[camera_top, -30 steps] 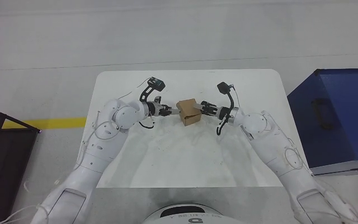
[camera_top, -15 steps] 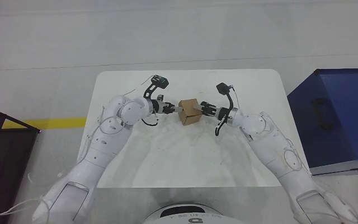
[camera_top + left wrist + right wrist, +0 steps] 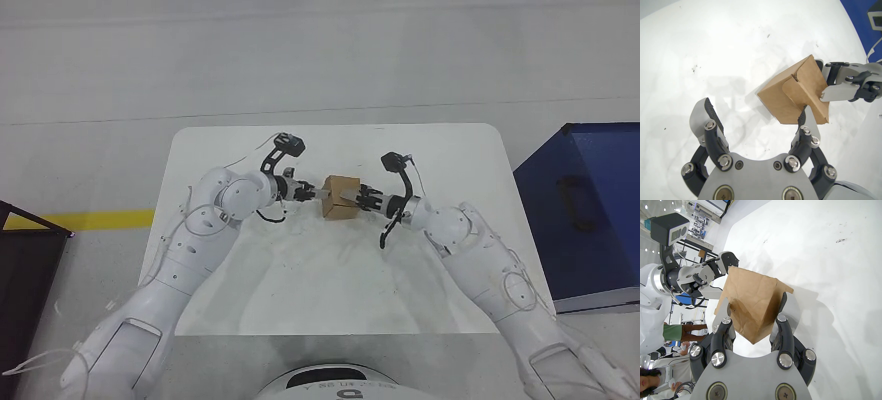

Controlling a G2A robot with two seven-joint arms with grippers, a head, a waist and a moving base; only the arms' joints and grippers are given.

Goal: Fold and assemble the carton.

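A small brown carton [image 3: 340, 195] is held just above the middle of the white table [image 3: 440, 290]. My right gripper [image 3: 360, 200] is shut on it from the right, its fingers clamped across one corner of the carton [image 3: 751, 294]. My left gripper [image 3: 756, 103] stands open at the carton's left side. One left fingertip [image 3: 804, 111] touches a folded flap of the carton [image 3: 791, 94], while the other finger [image 3: 706, 113] hangs free over the table. The left wrist view also has the right gripper [image 3: 838, 89] on the carton's far edge.
A dark blue bin [image 3: 590, 210] stands off the table's right edge. A black object [image 3: 20, 260] sits on the floor to the left, beside a yellow floor line [image 3: 90, 218]. The table has bare room all around the carton.
The right gripper has shifted a little left with the carton, turning it slightly. The left arm has barely moved, its gripper staying at the carton's left face.
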